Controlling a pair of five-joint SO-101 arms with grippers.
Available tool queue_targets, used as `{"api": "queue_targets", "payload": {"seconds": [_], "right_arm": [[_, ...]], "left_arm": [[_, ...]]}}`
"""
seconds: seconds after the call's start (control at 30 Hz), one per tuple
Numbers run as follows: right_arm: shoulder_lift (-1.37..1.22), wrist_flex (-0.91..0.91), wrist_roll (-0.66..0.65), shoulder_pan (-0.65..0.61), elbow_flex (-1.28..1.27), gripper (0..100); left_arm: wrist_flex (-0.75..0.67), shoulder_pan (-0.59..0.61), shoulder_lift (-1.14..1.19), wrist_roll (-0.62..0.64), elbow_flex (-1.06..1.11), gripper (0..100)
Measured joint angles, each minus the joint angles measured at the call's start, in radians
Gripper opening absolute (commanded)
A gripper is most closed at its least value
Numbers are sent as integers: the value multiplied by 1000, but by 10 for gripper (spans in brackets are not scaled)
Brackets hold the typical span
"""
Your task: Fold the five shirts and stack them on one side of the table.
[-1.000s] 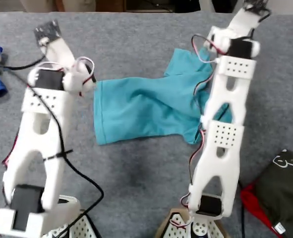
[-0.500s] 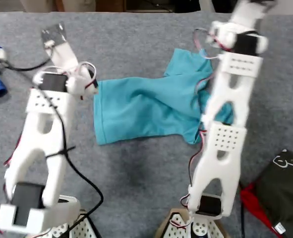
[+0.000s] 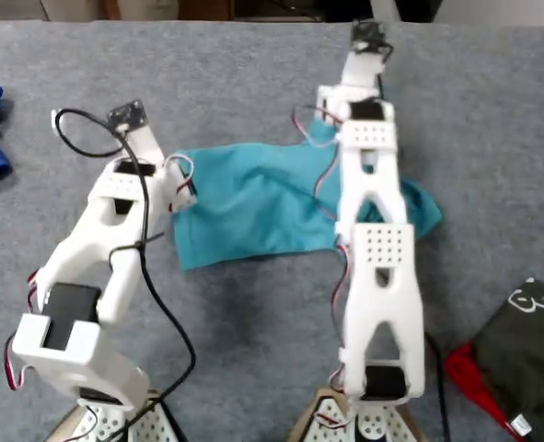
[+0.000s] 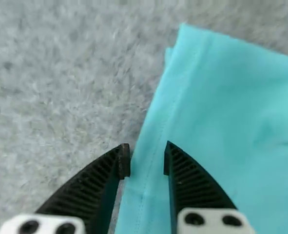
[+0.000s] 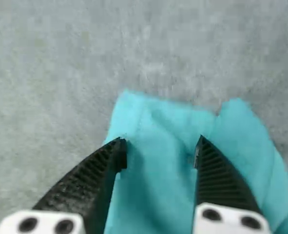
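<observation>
Now the left claw (image 4: 146,161) stands apart, astride the hem of the teal shirt (image 3: 253,207), which lies spread mid-table (image 3: 244,322). Farther back, the right claw (image 5: 158,151) gapes above its bunched far end. Folding looks barely begun: both must drop and pinch cloth.

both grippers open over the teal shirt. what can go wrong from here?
1. The left gripper straddles just the hem of the teal shirt, with one of its fingers over the table. Closing there would likely take a thin bite that may slip out on the lift.
2. The right gripper sits over a bunched, two-lobed end of the shirt. It may pinch several layers or only one lobe, so the fold could come out skewed.
</observation>
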State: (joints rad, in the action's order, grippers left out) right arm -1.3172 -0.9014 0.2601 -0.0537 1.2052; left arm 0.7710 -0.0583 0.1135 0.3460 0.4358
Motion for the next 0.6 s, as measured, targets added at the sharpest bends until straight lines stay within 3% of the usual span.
{"api": "queue_targets", "payload": {"seconds": [0.17,0.27,0.4,0.6], "right_arm": [[-35,0,-75,17,26,1],[-60,3,-150,34,49,9],[-61,-21,-150,55,71,6],[-57,-302,-110,81,227,6]], "left_arm": [[0,0,0,0,-2,132],[0,0,0,0,-2,132],[0,0,0,0,-2,132],[0,0,0,0,-2,132]]}}
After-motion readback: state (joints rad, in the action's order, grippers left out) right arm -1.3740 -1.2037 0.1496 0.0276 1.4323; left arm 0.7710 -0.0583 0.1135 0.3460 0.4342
